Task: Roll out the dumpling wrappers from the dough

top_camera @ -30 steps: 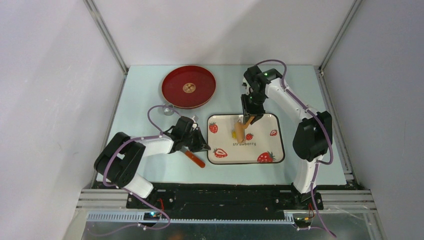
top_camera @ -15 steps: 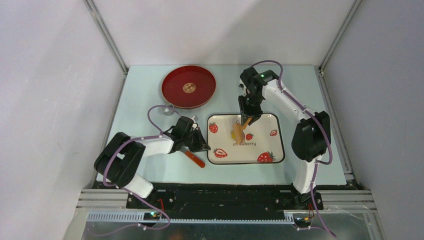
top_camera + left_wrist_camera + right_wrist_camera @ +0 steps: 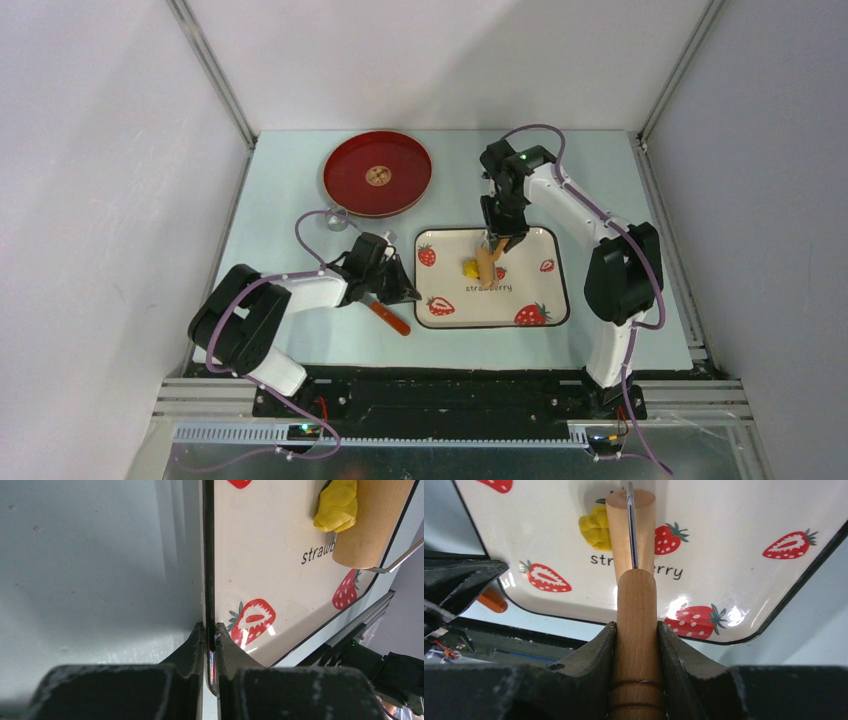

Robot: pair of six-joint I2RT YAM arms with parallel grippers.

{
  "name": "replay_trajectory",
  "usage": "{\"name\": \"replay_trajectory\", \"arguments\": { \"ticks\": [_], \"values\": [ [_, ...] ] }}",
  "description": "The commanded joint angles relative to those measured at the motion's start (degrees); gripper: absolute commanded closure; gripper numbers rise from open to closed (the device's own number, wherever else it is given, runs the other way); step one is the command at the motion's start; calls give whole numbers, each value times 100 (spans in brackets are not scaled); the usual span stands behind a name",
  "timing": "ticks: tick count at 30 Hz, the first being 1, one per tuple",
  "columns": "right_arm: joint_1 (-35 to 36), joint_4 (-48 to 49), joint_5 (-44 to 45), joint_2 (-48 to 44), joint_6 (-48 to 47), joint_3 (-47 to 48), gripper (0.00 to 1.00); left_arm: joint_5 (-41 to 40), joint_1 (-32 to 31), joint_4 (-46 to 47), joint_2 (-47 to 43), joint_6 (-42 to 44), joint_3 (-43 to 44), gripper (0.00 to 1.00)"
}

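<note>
The yellow dough is a small lump on the strawberry tray; it also shows in the left wrist view and the right wrist view. My right gripper is shut on the handle of the wooden roller. The roller's drum lies on the tray, touching the dough's right side. My left gripper is shut on the tray's left rim. No dumpling wrappers are in view.
A red round plate sits at the back left. A small metal ring lies near it. An orange-handled tool lies under my left gripper, left of the tray.
My right gripper has moved the roller a little to the right, off the dough. The dough lump now shows left of the drum. The left arm has not moved.
</note>
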Motion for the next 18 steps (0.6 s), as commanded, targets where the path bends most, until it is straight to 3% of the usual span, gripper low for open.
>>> {"name": "replay_trajectory", "arguments": {
  "ticks": [1,12,18],
  "values": [
    [182,518,31,204,44,-231,100,-112,-39,-37,129,124,-53,100],
    [206,94,1090,-453,227,461,100,-116,-32,-29,138,124,-55,100],
    [259,-196,1117,-518,175,1050,100,-108,-34,-19,146,129,-54,100]
  ]
}}
